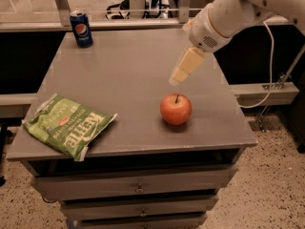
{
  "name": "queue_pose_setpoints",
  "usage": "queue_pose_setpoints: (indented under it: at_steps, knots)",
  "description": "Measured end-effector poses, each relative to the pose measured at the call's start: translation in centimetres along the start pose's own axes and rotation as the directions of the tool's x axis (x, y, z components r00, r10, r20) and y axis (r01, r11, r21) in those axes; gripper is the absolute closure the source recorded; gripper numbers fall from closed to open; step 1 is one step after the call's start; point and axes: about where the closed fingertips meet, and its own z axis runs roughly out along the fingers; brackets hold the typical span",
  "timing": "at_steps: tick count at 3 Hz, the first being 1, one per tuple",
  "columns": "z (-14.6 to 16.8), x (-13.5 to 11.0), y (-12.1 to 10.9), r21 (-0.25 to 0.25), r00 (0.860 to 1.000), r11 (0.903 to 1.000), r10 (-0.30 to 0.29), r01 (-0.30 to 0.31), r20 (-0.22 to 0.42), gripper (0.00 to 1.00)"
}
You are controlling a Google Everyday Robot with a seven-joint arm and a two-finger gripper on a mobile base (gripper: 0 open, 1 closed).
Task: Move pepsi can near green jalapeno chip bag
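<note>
The pepsi can [81, 28] stands upright at the far left corner of the grey table [128, 61]. The green jalapeno chip bag [69, 126] lies flat at the near left edge, far from the can. My gripper [175, 79] hangs in the air over the right middle of the table, just above and behind a red apple [176, 109]. It holds nothing that I can see. It is far to the right of both the can and the bag.
The table sits on a cabinet with drawers [138, 187]. A metal rail [133, 13] runs behind the far edge. A white cable [271, 61] hangs at the right, beside the arm.
</note>
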Motion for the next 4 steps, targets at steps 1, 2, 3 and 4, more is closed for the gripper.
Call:
queue_pose_setpoints:
  at_steps: [1,2,3,4]
  knots:
    - [4.5,-2.6,-6.0,0.037,0.991,0.9989,0.022,-0.027,0.132,0.0]
    - [7.8,-6.5,-11.3,0.083,0.959,0.9924,0.065,-0.091,0.276,0.0]
    - [9.4,-10.9,-15.7,0.17,0.918,0.9677,0.11,-0.186,0.38,0.0]
    - [11.1,-13.8,-17.1,0.273,0.921,0.9301,0.135,-0.245,0.366,0.0]
